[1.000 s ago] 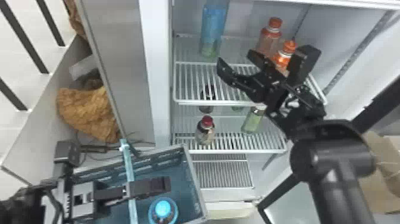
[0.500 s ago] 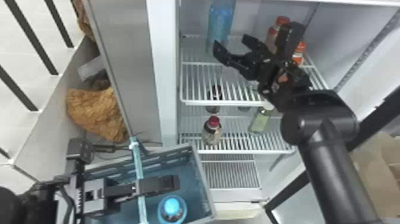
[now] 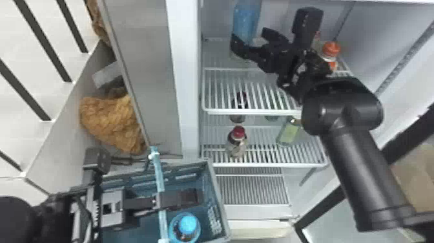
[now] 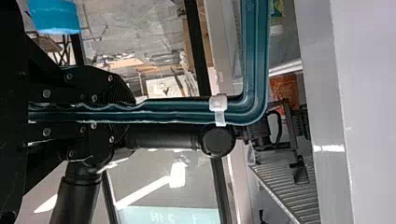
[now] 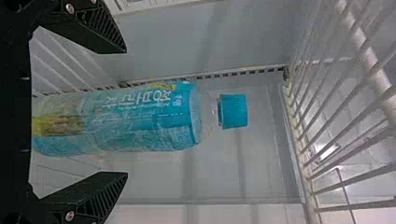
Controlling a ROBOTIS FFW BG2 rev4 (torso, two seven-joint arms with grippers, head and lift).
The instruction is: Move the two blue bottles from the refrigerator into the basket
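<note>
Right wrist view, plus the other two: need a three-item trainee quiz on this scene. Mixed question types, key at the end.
1. True or false: the right gripper has its jaws closed tight on the tall plastic bottle with the blue label.
2. Multiple choice: where is the bottle with the round bright-blue cap?
A) on the upper wire shelf
B) inside the dark blue plastic basket
C) on the floor
3. Fill in: the left gripper is clamped on the basket's ____.

Key: 1 false (jaws apart, one on either side of it); 2 B; 3 handle.
</note>
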